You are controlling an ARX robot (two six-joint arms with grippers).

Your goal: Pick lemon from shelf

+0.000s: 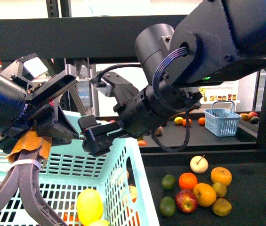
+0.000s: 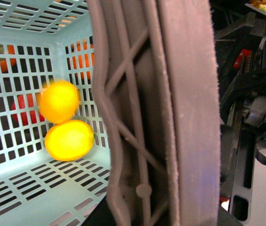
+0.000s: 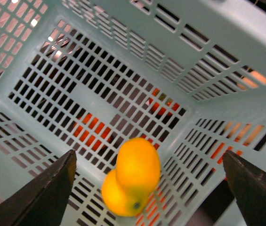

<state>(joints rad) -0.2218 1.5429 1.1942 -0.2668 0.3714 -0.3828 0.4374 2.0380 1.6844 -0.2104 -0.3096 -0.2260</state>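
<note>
Two lemons are inside the pale green basket [image 1: 123, 155], the upper one still dropping onto the lower: one lemon [image 1: 89, 205] is bright yellow and oval, and a second lemon [image 1: 100, 222] shows just below it. In the right wrist view the upper lemon [image 3: 138, 162] is blurred and overlaps the lower lemon [image 3: 116, 197]. My right gripper [image 1: 92, 136] hangs open over the basket, and its fingers [image 3: 43, 188] stand wide apart, touching neither fruit. My left gripper [image 1: 29, 146] is shut on the basket's grey handle [image 2: 170, 117]. The black shelf [image 1: 250, 165] lies to the right of the basket.
Loose fruit lies on the shelf tray right of the basket: oranges [image 1: 188, 181], a red apple [image 1: 186, 201], green fruits [image 1: 167, 206] and a pale apple [image 1: 198, 164]. A small blue basket [image 1: 221, 120] stands on the far tray. A black shelf beam [image 1: 76, 37] runs overhead.
</note>
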